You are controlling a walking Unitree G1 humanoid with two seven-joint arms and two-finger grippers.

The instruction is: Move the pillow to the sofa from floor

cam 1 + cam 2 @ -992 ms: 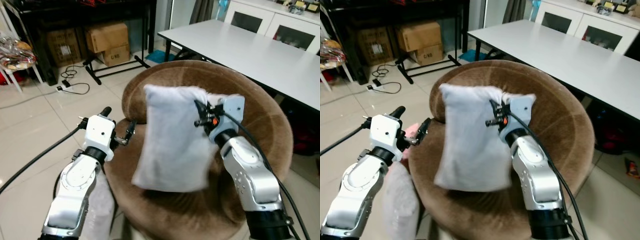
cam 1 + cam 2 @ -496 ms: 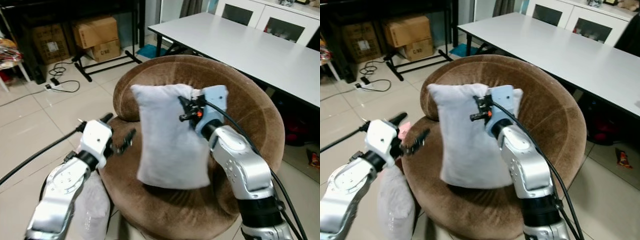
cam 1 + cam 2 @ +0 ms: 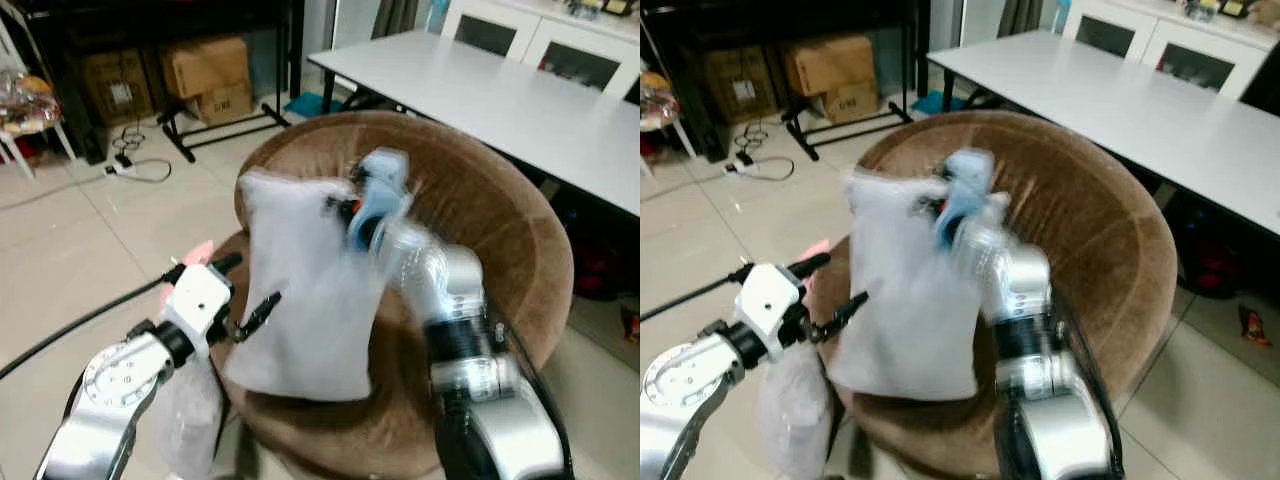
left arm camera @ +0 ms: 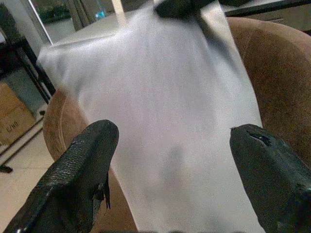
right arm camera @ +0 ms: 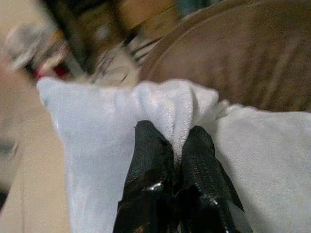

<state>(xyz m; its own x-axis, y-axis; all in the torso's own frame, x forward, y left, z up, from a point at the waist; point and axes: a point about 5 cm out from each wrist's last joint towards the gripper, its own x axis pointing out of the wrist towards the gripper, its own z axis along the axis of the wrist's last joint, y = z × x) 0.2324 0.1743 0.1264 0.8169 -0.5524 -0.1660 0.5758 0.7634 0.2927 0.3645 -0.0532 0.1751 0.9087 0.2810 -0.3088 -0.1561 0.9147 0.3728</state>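
Our right pincer [image 5: 177, 145] is pinching the white pillow's [image 3: 300, 290] top edge, dangling it over the brown sofa [image 3: 500, 230]; our left pincer [image 4: 170, 160] is gaping wide just beside it.

Round brown sofa chair [image 3: 520, 250] stands on pale tiled floor [image 3: 70, 260]. White pillow [image 3: 305, 290] hangs over its seat, lower edge near the cushion; contact unclear. On the floor behind: cardboard boxes [image 3: 205, 75], a black stand [image 3: 215, 135], cables [image 3: 135, 160].
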